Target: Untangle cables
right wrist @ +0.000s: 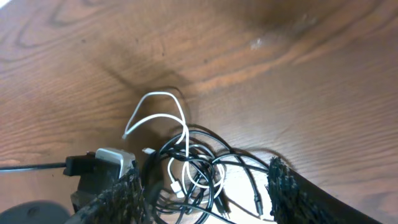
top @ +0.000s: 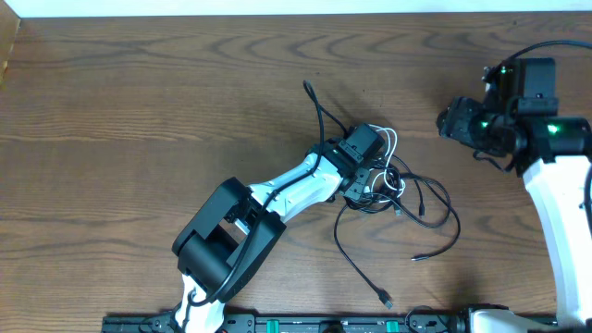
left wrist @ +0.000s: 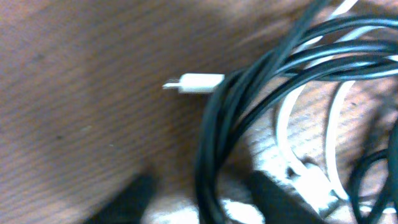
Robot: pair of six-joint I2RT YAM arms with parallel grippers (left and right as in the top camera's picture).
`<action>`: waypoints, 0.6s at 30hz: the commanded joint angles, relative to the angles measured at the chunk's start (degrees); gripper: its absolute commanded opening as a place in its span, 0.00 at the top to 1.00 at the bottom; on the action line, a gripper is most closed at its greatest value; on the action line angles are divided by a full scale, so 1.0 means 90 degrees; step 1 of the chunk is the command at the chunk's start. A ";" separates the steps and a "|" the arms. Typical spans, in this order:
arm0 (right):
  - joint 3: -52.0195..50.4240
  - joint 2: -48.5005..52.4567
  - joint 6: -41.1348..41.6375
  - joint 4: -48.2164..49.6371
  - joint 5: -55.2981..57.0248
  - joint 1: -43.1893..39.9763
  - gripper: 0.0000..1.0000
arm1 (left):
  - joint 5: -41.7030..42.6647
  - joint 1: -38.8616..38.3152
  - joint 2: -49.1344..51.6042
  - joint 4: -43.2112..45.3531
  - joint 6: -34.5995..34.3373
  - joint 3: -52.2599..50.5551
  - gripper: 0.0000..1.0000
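Wood-grain table [top: 139,111]. Cables [top: 407,190]: black and white cords looped in one bundle, right of centre. White plug [left wrist: 199,83] pokes out at bundle's 9 o'clock in left wrist view. Left gripper [top: 370,180] over bundle, jaws apart, black strands between. Right gripper [top: 450,120] at bundle's 2 o'clock, well apart, jaws apart, empty.

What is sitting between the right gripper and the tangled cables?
Nothing visible: only bare table lies between the right gripper and the cables. The left gripper is down on the bundle's far side, not in that path.
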 commanded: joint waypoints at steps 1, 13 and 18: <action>0.0041 0.0466 0.0627 0.0049 -0.0270 -0.0022 0.35 | 0.0313 -0.0007 0.0051 -0.0070 0.0015 -0.0114 0.92; 0.0029 0.2725 -0.2960 0.0488 -0.3266 -0.0034 0.40 | 0.0410 0.0063 0.0022 -0.0175 0.0041 -0.0114 0.92; -0.0005 0.3082 -0.3844 0.0304 -0.3747 -0.0097 0.34 | 0.0551 0.0202 0.0022 -0.0192 0.0039 -0.0114 0.92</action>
